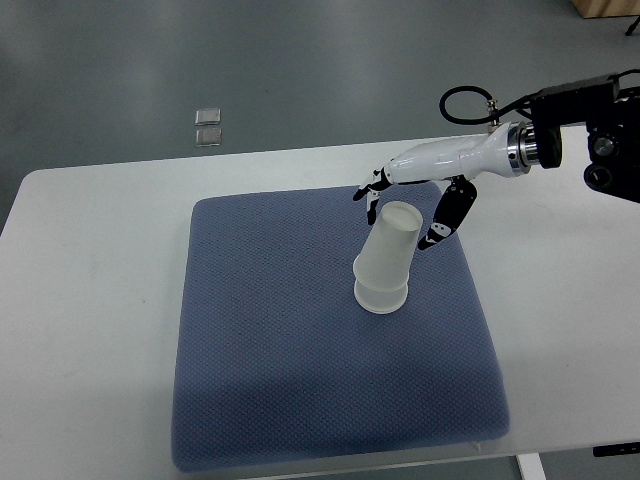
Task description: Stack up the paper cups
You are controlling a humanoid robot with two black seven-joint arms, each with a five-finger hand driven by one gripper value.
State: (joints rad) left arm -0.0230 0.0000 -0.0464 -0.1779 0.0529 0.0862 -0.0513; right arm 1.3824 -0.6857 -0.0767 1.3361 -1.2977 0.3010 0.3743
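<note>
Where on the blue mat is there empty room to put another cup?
The blue mat is bare left of the stacked cups and along its near edge. It is crowded at the far right, where the right hand hovers by the cups.

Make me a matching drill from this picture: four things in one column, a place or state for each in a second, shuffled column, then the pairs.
Things
1. paper cups
2. right hand
3. blue mat
4. two small clear squares

Places or states
A. on the grey floor beyond the table
B. fingers open around a cup's top
C. stacked upside down, leaning
D. spread flat on the white table

Pairs: 1-C, 2-B, 3-D, 4-A
</note>
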